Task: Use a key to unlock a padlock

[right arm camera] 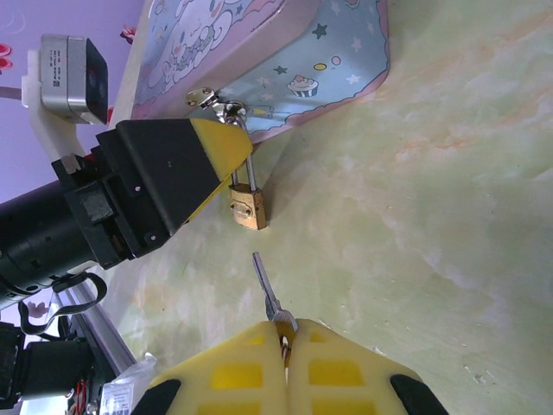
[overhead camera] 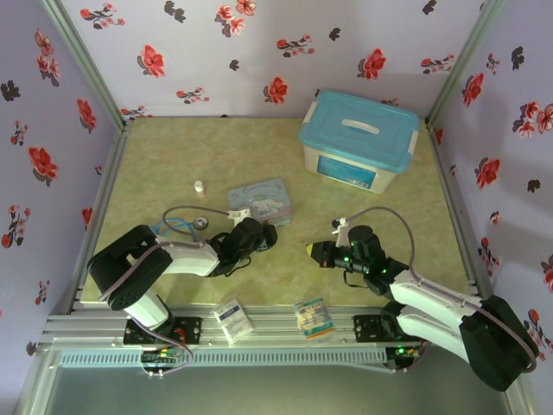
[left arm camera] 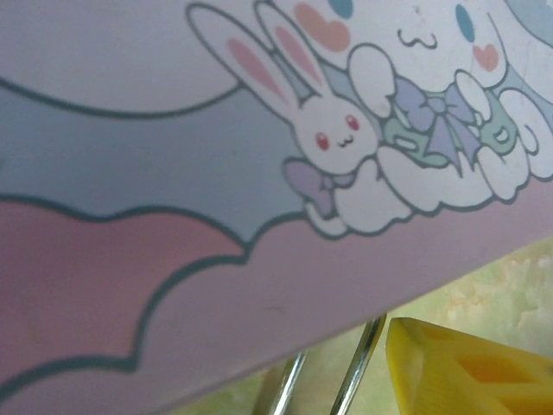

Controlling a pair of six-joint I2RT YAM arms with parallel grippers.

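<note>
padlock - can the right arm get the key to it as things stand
Probably yes. The key, pinched in the right gripper, points at the padlock, with bare table between them. The left gripper sits beside the padlock's top, not across the path.
</note>
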